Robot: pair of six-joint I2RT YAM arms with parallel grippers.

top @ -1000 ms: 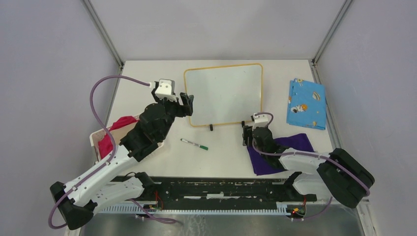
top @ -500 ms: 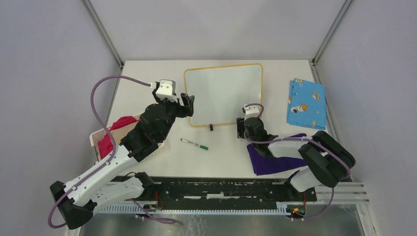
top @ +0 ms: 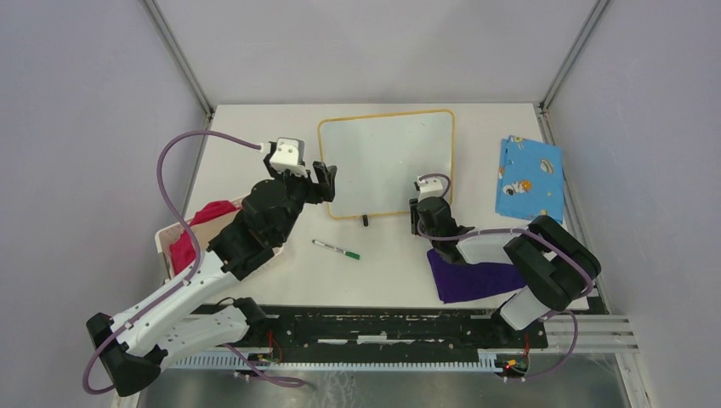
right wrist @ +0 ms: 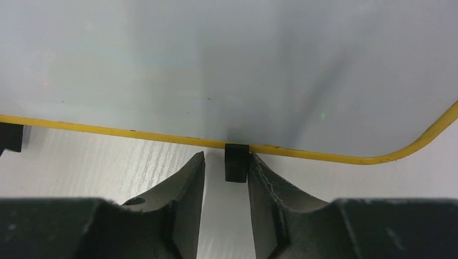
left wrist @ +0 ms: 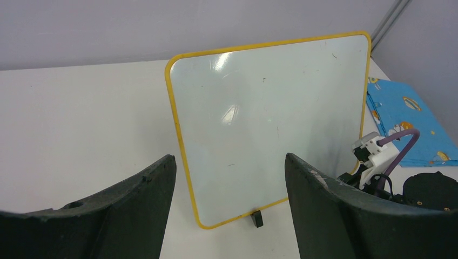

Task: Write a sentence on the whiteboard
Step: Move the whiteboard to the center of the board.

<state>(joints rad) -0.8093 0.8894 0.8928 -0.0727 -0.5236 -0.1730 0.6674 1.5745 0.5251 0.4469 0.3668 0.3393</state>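
steadying seems the step in hand: the blank whiteboard stands propped on the counter, the right hand straddles its black foot with a gap on one side, not clenched, the left hand gapes released beside it; next likely calls for fetching the green marker lying nearby

Table: white, matte, faint wood grain, fills the booth floor
Back wall: plain pale grey panel
Side walls: same pale grey, closing in towards the back
Posts: bare aluminium, one at each back corner
Near edge: black rail across the front, grey metal sheet below it
Light: soft, even, faint shadows
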